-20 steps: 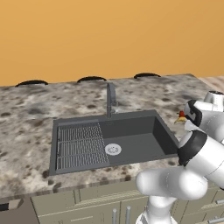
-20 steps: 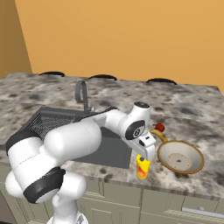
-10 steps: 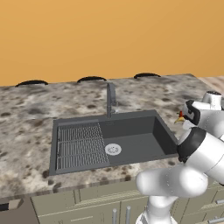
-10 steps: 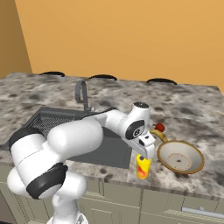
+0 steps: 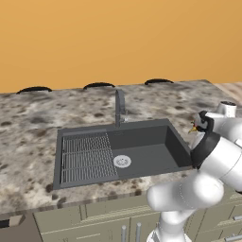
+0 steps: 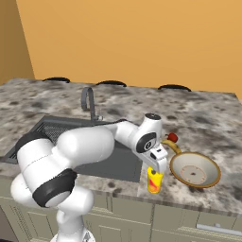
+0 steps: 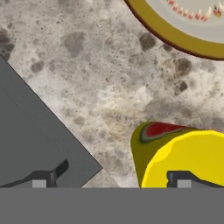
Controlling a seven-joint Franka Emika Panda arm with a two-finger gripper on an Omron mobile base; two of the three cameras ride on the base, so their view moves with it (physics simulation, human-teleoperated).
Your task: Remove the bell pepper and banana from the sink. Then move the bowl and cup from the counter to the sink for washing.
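The yellow cup (image 6: pixel 153 180) with a red mark stands on the counter at the sink's right front corner. My gripper (image 6: pixel 154 168) hangs open just above it. In the hand view the cup (image 7: pixel 188 159) lies under the right fingertip (image 7: pixel 178 177), off-centre between the jaws of the gripper (image 7: pixel 116 177). The wide beige bowl (image 6: pixel 194 170) sits just right of the cup, and its rim (image 7: pixel 175 33) crosses the top of the hand view. Behind the bowl rest the red bell pepper (image 6: pixel 173 137) and the banana (image 6: pixel 168 144). Nothing lies in the dark sink (image 5: pixel 146 137).
The grey faucet (image 5: pixel 119 108) rises behind the basin, with the ribbed drainer (image 5: pixel 87 156) on the left and the white drain (image 5: pixel 122 161) in the middle. Speckled counter (image 6: pixel 208 123) stretches behind the bowl. The counter's front edge runs close below the cup.
Almost nothing differs: the arm has shifted slightly, and the gripper stays open above the cup.
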